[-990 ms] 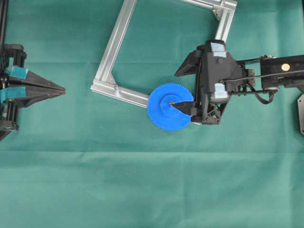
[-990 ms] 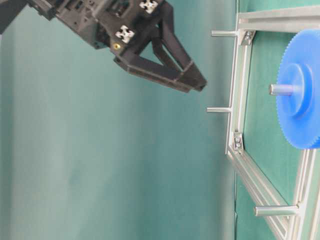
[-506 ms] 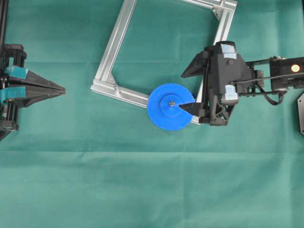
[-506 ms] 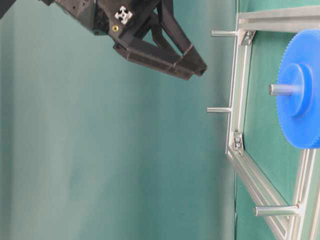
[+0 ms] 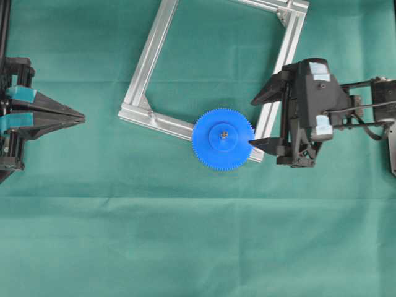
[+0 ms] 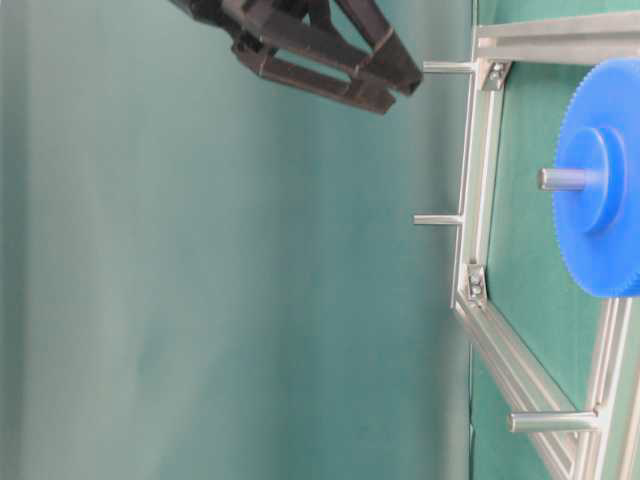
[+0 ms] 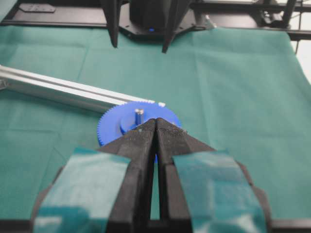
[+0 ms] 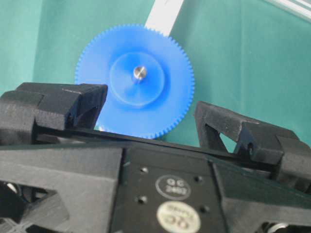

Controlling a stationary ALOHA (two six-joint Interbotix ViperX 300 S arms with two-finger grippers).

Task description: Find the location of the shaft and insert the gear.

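The blue gear (image 5: pixel 223 138) lies flat at the lower corner of the aluminium frame (image 5: pixel 150 55). The silvery shaft (image 5: pixel 224 131) pokes up through its hub. In the table-level view the shaft (image 6: pixel 562 179) sticks out of the gear (image 6: pixel 600 200). My right gripper (image 5: pixel 253 122) is open and empty, just right of the gear and raised above it (image 6: pixel 385 72). In the right wrist view the gear (image 8: pixel 160 104) and shaft tip (image 8: pixel 140 72) show between the spread fingers (image 8: pixel 63 104). My left gripper (image 5: pixel 82 115) is shut and empty at the far left; its view shows the gear (image 7: pixel 114 127) beyond its tips (image 7: pixel 155 122).
Three short metal posts (image 6: pixel 440 219) stand up from the frame's rails. The whole table is covered with green cloth (image 5: pixel 185 241). The right arm's body (image 5: pixel 315 111) lies over the cloth to the right of the frame.
My right gripper has drawn back to the right away from the gear, its lower finger coming off the hub. The gear stays on the shaft. The left arm has not moved.
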